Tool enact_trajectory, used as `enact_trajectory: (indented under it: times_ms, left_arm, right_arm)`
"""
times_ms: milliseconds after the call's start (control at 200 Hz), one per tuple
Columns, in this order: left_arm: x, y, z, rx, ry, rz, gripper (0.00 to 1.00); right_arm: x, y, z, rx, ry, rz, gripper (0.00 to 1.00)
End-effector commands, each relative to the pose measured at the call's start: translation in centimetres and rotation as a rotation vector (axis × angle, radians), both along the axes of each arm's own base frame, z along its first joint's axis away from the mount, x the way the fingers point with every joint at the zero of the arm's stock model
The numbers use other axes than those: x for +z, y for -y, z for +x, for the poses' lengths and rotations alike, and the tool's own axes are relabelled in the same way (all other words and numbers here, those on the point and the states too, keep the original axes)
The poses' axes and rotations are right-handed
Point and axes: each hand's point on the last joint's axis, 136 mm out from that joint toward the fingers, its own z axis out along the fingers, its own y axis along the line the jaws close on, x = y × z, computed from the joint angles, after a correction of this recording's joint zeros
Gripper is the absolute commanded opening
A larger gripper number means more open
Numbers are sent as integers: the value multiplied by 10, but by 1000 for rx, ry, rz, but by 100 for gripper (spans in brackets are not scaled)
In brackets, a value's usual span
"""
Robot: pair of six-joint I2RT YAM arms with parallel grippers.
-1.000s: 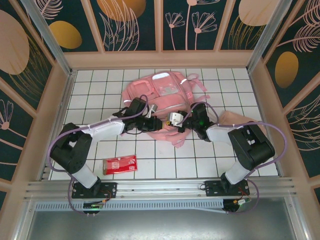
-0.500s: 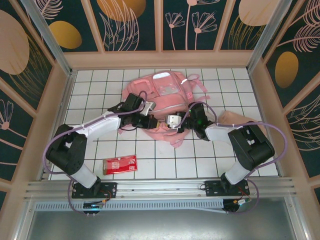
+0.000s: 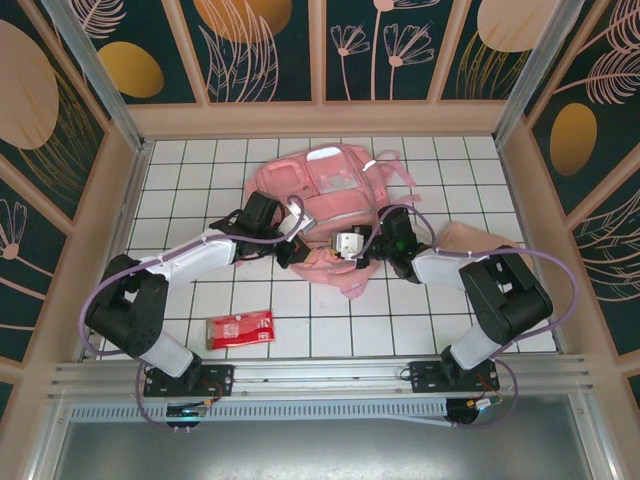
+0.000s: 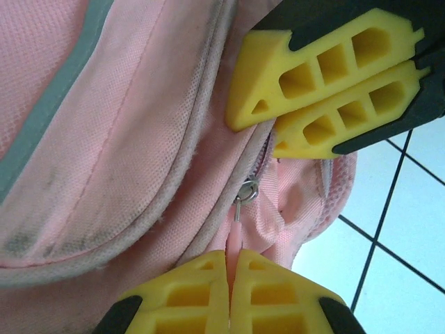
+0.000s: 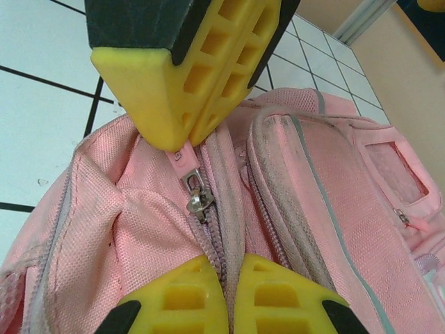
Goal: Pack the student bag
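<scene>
The left pincer (image 4: 229, 268) was closed, its yellow pads pinching the thin pink zip tab (image 4: 237, 229) between their tips. The tab ran straight up from the pads to the small metal slider (image 4: 247, 189), which sat on the zip line in a fold of pink cloth. Facing it from just beyond the slider, the right pincer (image 5: 229, 271) was closed too, its pads clamped on the zip seam of the bag (image 3: 275, 185). The two pairs of pads pointed at each other with the slider between them, near but not touching. In the right wrist view the zip track ran from the slider down into the right pincer's pads. Beside it a piped seam with a grey strip (image 5: 327, 209) curved away across the bag's side.

From above, both arms reached inward and met at the near edge of the bag, the left arm from the left and the right arm from the right. The bag lay flat on the white tiled table (image 3: 200, 170), toward the far middle, with its clear front panel (image 3: 335, 180) facing up and its straps (image 3: 398, 170) trailing off to the far right. A rumpled part of the bag stuck out toward the arms, under the pincers. A red packet (image 3: 240, 328) lay well apart at the near left, by the left arm's base. A beige pouch (image 3: 455, 235) lay to the right, partly under the right arm.
</scene>
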Motion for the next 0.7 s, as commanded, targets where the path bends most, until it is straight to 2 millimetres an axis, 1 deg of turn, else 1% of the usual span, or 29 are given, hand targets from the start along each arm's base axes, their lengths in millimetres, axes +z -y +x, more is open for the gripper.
enact_trajectory:
  times_ms: [0,65,115,180,240,305,350,440,515,586,621,626,641,696]
  left_arm:
    - [-47,-68,21,210,-37,262,0]
    - [-49,-86,34,314,-42,262,0]
    - [-47,-96,40,362,-33,247,0]
    - [-49,-104,42,370,-33,256,0]
    - [-56,-110,41,364,-43,297,0]
    - [-65,-122,42,375,-44,342,0]
    - [-68,-132,46,401,-35,364,0]
    - [-64,-155,67,503,-8,383,0]
    - [-54,-170,86,571,37,383,0]
    - [-40,-187,108,658,99,401,0]
    - [-40,-196,116,702,110,407,0]
    - [-35,-196,121,711,122,399,0]
    - [-29,-199,129,731,136,388,0]
    - [-27,-212,147,798,139,368,0]
  right_arm:
    - [15,15,13,-64,37,12,0]
    - [12,17,12,-71,38,6,0]
    - [11,18,11,-76,41,1,0]
    - [9,19,10,-81,41,-4,0]
    - [7,22,10,-85,40,-12,0]
    - [5,23,10,-88,38,-17,0]
    - [4,23,9,-86,37,-21,0]
    - [5,23,7,-75,37,-17,0]
    - [6,22,4,-61,35,-11,0]
    - [9,21,2,-49,33,-3,0]
    - [11,19,0,-35,36,-1,0]
    - [11,19,0,-33,36,-1,0]
    - [11,18,-1,-27,37,-1,0]
    - [13,15,-6,-3,45,0,0]
